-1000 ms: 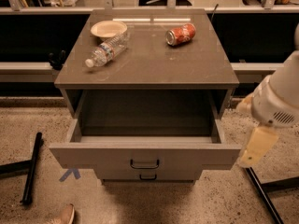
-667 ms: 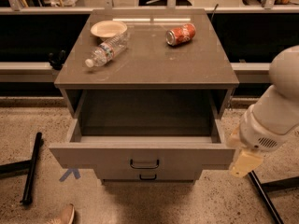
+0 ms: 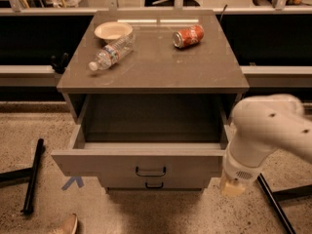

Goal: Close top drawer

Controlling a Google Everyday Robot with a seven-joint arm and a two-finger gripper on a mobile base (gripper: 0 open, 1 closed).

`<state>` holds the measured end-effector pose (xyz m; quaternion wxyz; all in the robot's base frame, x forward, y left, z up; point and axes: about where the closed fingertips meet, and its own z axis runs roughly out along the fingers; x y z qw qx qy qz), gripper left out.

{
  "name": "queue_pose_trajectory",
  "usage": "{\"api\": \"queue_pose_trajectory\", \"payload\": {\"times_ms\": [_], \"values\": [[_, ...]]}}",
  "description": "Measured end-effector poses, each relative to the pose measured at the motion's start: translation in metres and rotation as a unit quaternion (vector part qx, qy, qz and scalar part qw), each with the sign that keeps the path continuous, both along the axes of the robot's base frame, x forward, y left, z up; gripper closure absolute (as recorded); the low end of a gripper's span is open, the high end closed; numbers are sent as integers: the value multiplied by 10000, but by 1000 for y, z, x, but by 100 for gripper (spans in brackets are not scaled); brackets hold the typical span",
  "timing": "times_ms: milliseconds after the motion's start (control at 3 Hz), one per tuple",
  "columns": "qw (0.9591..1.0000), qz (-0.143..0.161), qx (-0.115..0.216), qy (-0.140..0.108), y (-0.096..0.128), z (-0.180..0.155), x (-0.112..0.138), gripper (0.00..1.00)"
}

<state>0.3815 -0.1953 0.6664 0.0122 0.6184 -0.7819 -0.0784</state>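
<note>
The top drawer (image 3: 141, 164) of the grey-beige cabinet stands pulled far out, its inside empty and its small dark pull handle (image 3: 150, 171) facing me. My white arm (image 3: 265, 130) reaches in from the right. My gripper (image 3: 231, 186) shows as a yellowish tip pointing down, just off the drawer front's right corner and close to it. I cannot tell whether it touches the front.
A lower drawer's handle (image 3: 154, 185) shows just beneath. On the cabinet top (image 3: 161, 67) lie a bowl (image 3: 113, 30), a plastic bottle (image 3: 111, 52) and a red can (image 3: 188, 36). Black stand legs lie on the floor at left (image 3: 31, 177) and right (image 3: 273, 204).
My arm has swung left and down, bringing the gripper from beside the drawer's right side to its front right corner. The drawer has not visibly moved.
</note>
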Motion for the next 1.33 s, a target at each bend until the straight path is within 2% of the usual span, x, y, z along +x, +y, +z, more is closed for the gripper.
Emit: {"api": "queue_pose_trajectory", "payload": {"times_ms": [333,667,1000,1333], "values": [[9995,-231,-213,14,6,-46,9,100],[9979,-585,-212,-156,12,-72,38,100],[9965,-767,-146,-287,12,-74,54,100],[9960,-821,-148,-313,11,-73,55,100]]}}
